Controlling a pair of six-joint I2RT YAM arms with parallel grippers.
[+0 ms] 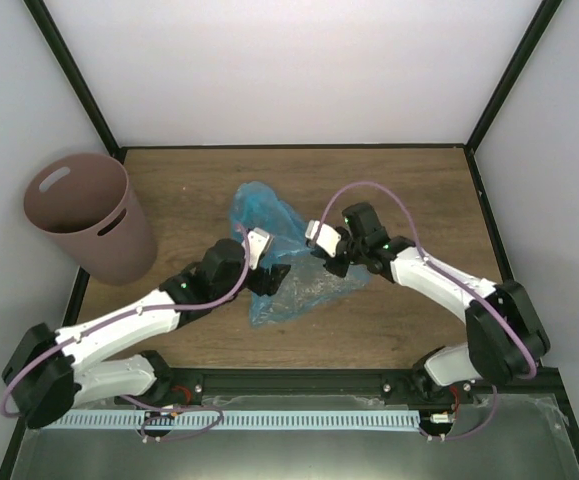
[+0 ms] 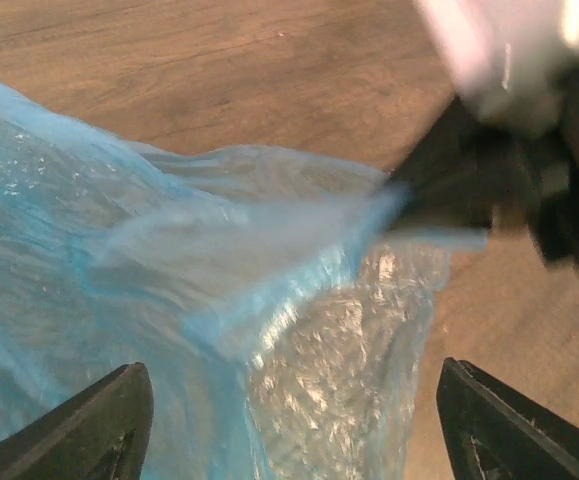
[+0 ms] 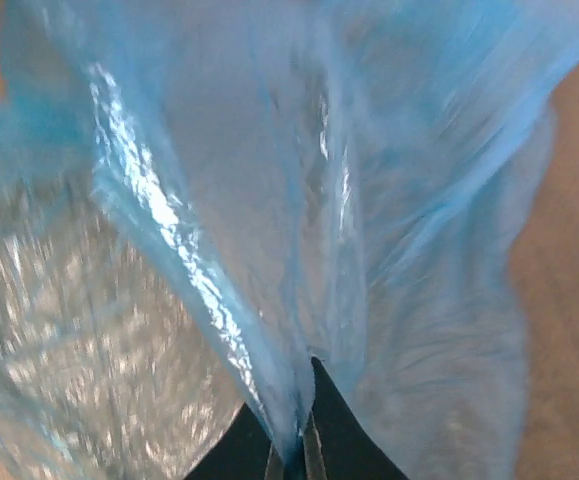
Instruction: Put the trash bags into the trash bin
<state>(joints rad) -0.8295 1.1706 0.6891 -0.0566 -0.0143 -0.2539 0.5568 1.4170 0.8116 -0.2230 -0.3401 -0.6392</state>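
Observation:
The light-blue crinkly trash bag (image 1: 279,250) lies spread on the wooden table between both arms. My right gripper (image 1: 321,252) is shut on a pinched fold of the bag (image 3: 299,300), its fingertips (image 3: 321,445) closed tight on the plastic. My left gripper (image 1: 269,270) is open, hovering over the bag (image 2: 219,330), which lies between its spread fingers (image 2: 89,430). The right gripper shows in the left wrist view (image 2: 439,195) pulling the film taut. The mauve-brown trash bin (image 1: 94,215) stands upright at the far left, apart from both grippers.
White walls with black frame posts (image 1: 74,80) enclose the table. The bin overhangs the table's left edge (image 1: 89,275). Bare wood (image 1: 409,180) lies behind and to the right of the bag.

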